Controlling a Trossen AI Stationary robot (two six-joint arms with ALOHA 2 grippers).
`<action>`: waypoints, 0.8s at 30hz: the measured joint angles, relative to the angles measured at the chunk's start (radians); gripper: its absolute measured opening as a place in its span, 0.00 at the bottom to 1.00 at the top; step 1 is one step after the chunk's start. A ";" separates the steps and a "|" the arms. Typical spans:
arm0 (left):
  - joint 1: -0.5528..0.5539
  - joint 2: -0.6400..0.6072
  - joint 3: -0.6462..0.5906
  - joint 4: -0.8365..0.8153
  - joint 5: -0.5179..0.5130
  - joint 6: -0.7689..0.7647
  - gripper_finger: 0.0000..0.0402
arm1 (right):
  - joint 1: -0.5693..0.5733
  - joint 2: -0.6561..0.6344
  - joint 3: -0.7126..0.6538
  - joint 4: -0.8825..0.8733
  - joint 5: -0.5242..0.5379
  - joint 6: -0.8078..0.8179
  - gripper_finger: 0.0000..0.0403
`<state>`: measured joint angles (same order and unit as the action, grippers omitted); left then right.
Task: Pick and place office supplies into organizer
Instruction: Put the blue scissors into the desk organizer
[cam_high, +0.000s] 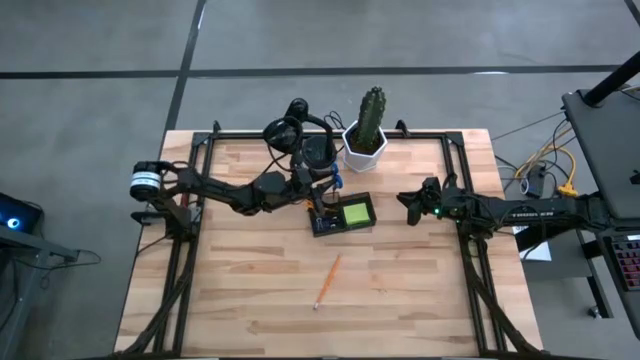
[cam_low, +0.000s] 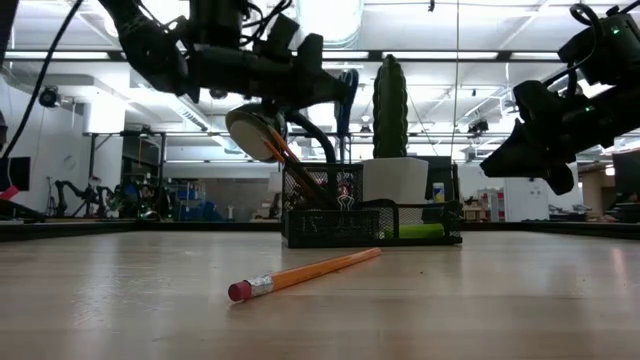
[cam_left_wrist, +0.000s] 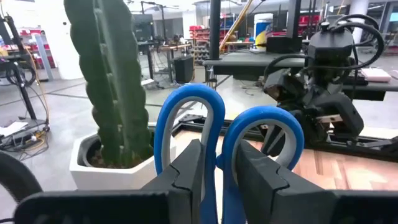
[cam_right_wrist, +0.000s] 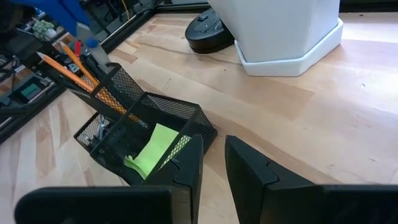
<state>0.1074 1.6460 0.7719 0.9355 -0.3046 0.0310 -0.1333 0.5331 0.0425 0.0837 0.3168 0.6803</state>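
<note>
Blue-handled scissors (cam_left_wrist: 214, 134) are clamped by their handle loops in the left gripper (cam_left_wrist: 219, 171), held above the black wire-mesh organizer (cam_high: 341, 216) just past table centre toward twelve o'clock. Orange pencils (cam_right_wrist: 74, 74) and a lime-green sticky pad (cam_right_wrist: 151, 148) sit inside it. One orange pencil (cam_high: 327, 281) lies at six o'clock. At three o'clock, the right gripper (cam_right_wrist: 212, 163) hovers, fingers slightly parted, empty.

2 black jointed arms, matte angular fingers (cam_left_wrist: 186, 180) with stepped inner edges, looped black cables, silver cylinder at left base, green light on right wrist
</note>
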 joint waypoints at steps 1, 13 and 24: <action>0.000 0.010 0.000 0.013 0.000 0.000 0.15 | 0.000 0.000 0.000 0.000 0.000 0.001 0.15; 0.000 0.138 0.000 0.147 0.004 -0.003 0.15 | 0.000 0.000 0.000 0.001 0.000 0.009 0.15; 0.001 0.158 0.002 0.171 0.003 -0.003 0.20 | 0.000 0.000 0.000 0.001 0.000 0.016 0.15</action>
<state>0.1081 1.8039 0.7734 1.1069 -0.3019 0.0280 -0.1333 0.5327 0.0425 0.0849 0.3164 0.6964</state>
